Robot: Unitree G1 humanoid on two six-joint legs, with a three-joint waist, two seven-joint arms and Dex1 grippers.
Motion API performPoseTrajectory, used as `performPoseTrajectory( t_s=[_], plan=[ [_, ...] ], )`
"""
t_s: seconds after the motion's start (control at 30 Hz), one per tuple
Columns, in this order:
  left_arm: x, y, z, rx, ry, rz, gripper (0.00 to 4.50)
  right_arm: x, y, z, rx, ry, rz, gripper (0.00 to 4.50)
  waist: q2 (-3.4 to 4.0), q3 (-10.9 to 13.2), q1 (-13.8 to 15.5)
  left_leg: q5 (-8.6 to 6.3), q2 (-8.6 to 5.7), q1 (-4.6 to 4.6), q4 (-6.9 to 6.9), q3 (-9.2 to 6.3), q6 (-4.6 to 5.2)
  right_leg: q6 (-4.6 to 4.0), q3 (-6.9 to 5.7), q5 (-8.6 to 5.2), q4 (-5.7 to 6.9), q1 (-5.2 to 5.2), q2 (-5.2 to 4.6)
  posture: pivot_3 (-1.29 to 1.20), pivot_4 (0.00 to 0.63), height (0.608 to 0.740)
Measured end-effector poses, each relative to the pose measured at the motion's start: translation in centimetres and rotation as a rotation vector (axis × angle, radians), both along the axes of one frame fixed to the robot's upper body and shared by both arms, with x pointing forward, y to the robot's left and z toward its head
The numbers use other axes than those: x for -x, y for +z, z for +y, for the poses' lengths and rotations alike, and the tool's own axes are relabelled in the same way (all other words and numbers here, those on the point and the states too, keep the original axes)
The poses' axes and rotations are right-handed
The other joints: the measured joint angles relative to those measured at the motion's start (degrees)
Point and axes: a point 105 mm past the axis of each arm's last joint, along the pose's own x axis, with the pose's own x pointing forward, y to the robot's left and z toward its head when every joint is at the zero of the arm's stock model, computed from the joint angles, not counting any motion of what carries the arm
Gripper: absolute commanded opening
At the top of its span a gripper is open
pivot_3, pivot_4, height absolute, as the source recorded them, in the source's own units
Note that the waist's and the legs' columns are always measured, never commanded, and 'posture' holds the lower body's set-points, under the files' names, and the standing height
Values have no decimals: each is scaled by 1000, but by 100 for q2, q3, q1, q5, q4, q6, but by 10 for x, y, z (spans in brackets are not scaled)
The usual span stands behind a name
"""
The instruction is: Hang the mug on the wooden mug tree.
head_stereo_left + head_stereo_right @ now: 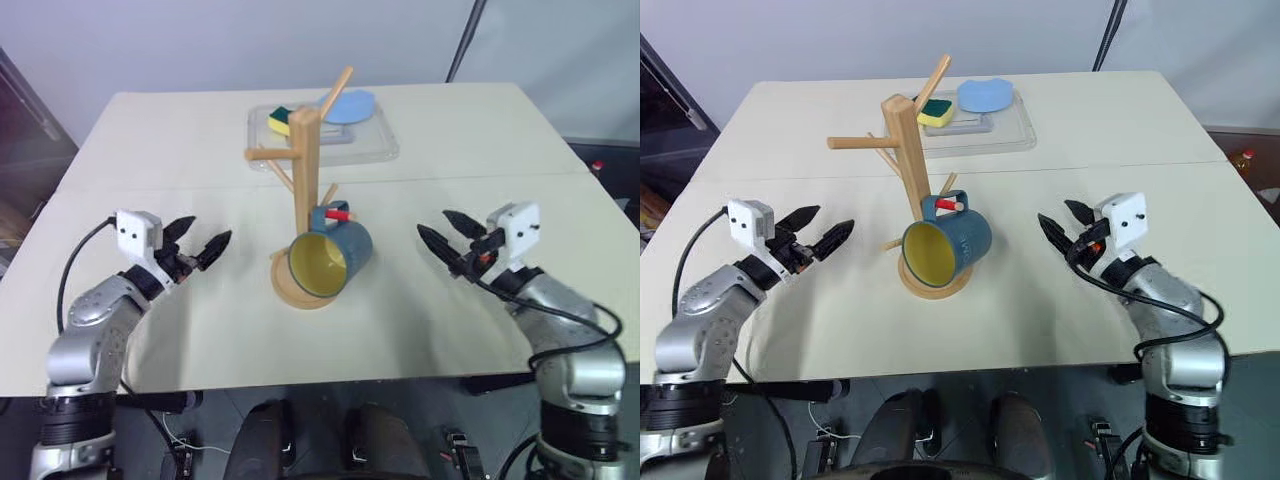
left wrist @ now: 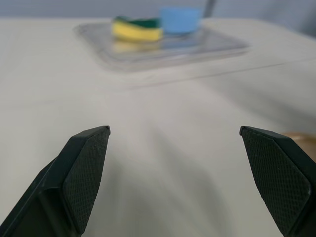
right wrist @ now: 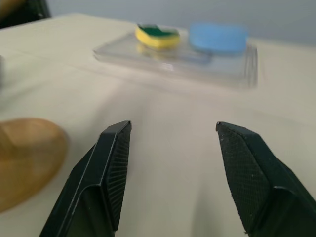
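The mug (image 1: 945,245) hangs by its handle on the red-tipped peg of the wooden mug tree (image 1: 912,170) at mid worktop (image 1: 1120,120), its yellow mouth tilted toward the robot. The left gripper (image 1: 822,232) and right gripper (image 1: 1063,226) hover on either side, jaws spread and empty. Judged hung; any retreat should keep clear of the pegs. Behind, a clear tray (image 1: 1015,135) holds a yellow-green sponge (image 1: 937,110) and a blue sponge (image 1: 985,95)
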Motion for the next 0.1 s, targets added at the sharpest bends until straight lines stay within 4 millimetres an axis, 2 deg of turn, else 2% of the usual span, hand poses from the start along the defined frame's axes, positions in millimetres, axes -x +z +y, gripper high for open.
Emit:
performPoseTrajectory(
  t_s=[0.1],
  plan=[
    [-1,-10,5,-12,62,9,4500,-6,-12,-7,-22,-40,2,2819,0,0,2,0,-1,0,0,0,0,1,0,1,0,0,-1,0,150,740]
  ],
)
